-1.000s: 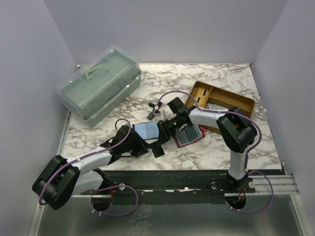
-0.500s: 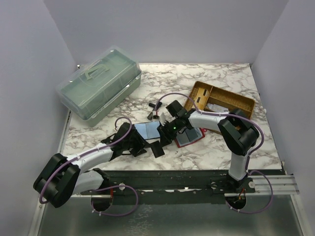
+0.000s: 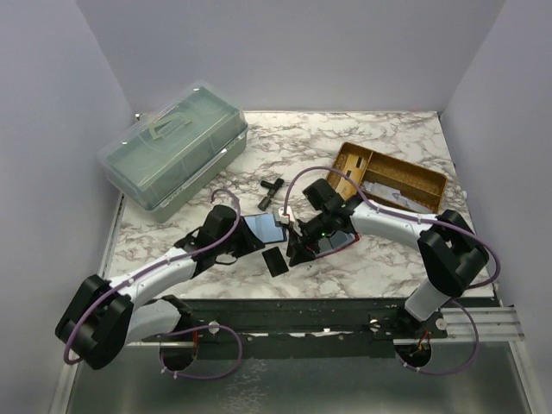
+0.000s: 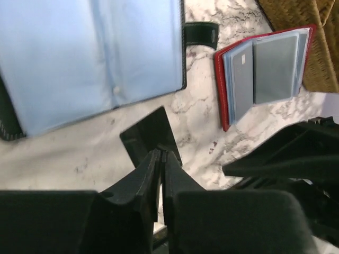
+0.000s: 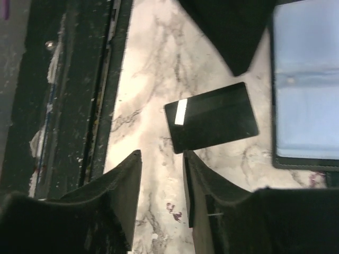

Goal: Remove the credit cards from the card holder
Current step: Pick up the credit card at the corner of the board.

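- Grey credit cards (image 4: 273, 66) are sitting in the sleeves of the open red wallet (image 4: 221, 90), which is lying on the marble worktop (image 5: 153, 90) near the open black wallet (image 4: 90, 53). None is sticking out.
- The black wallet is showing light-blue inner faces. Whether these are cards or lining cannot be told.
- A black card (image 5: 212, 116) with a white stripe is lying flat and loose on the worktop, near the black wallet and touching neither wallet.
- The left hand (image 4: 160, 159) is keeping its fingers pressed together with nothing seen between them, and the tips are hanging over the near part of the black card.
- The right hand (image 5: 162, 159) is holding its fingers spread and empty over bare worktop beside the black card.
- Change over the last second: the right hand has been drawing back from above the wallets toward the near edge. The left hand has been advancing toward the black wallet. The black card has not been moving.
- Finding: neither hand is carrying a card, so the grey cards are still waiting to be pulled out. The task is judged partly done at best.
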Motion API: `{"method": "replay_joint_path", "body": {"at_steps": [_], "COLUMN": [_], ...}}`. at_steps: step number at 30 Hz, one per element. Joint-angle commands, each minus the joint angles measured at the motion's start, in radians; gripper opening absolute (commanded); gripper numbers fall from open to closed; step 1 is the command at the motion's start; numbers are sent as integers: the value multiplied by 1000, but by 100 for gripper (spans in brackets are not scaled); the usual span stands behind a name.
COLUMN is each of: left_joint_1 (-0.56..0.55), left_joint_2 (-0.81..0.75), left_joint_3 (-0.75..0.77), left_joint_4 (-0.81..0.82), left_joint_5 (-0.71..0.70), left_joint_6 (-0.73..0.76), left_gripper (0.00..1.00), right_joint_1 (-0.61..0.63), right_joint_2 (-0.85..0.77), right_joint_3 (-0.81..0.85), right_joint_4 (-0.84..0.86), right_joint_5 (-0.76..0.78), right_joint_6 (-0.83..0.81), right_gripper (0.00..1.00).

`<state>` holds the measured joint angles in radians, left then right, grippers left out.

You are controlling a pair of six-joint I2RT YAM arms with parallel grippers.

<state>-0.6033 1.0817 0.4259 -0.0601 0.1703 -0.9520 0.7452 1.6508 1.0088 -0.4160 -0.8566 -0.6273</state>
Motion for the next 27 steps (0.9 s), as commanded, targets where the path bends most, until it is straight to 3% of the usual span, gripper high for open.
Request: {"method": "replay_joint_path", "body": {"at_steps": [1,5,8,27], "left_joint_1": [1,0,0,-3], "left_joint_2": [126,237,275,385], "left_joint_3": [61,107,127,90], "left_joint_4": [138,181,199,178], "left_joint_5": [40,49,28,67], "left_joint_6": [166,205,240,277], "left_gripper": [5,1,0,0], "right_joint_1": [6,6,5,7], "right_joint_2": [-29,-55,-72,-85], "right_joint_3": [-65,-85,-100,-134], "right_joint_4": [-21,-7,0,50], "right_joint_5": [-123,-120,-115,-133], "right_joint_6": [-142,-125,-115,-59], "right_gripper": [37,18,15,12]}}
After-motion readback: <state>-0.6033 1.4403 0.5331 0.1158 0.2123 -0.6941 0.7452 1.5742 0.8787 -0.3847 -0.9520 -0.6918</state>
